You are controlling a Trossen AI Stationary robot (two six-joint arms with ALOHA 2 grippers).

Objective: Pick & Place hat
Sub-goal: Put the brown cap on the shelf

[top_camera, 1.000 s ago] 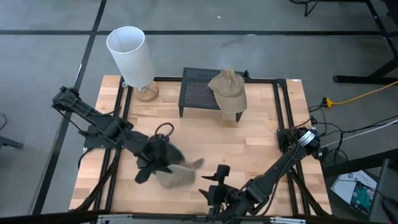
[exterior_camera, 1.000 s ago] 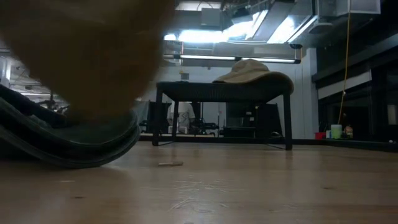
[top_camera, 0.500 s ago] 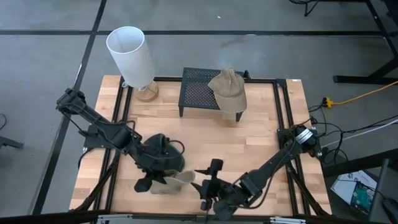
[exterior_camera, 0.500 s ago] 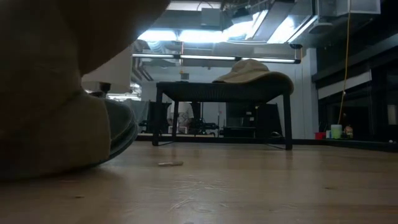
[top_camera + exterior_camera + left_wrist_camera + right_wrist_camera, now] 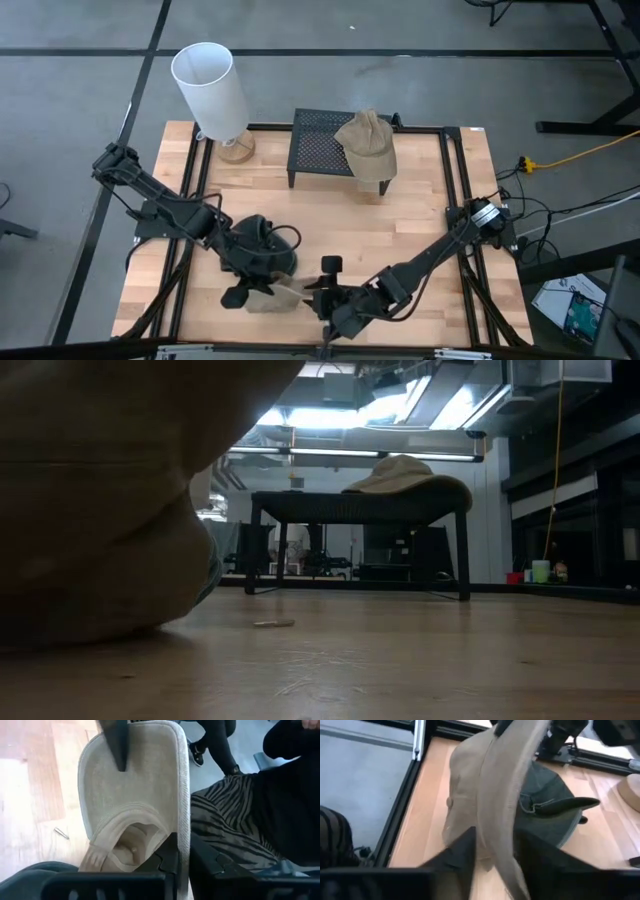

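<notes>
The left claw (image 5: 177, 855) is pinched tight on the brim edge of the beige hat (image 5: 135, 795), and the right claw (image 5: 495, 850) straddles the same brim from the other side, its fingers drawn in around the fabric though not clearly biting yet. In the high view both claws meet at the front edge of the table (image 5: 420, 215), the left claw (image 5: 262, 278) over the dark green hat (image 5: 258, 240) and the right claw (image 5: 325, 290) just beside the beige hat (image 5: 272, 297). To do this handover well, the right claw should get a firm bite on the brim before the left lets go, and the lift should be straight so the crown does not drag the green hat along. Against 1 second earlier, the right claw has slid in toward the beige hat and narrowed, and the left arm has pulled the hat closer to the front edge. A 2nd beige hat (image 5: 366, 143) sits on the black mesh stand (image 5: 318, 148) by the lamp (image 5: 210, 88).
</notes>
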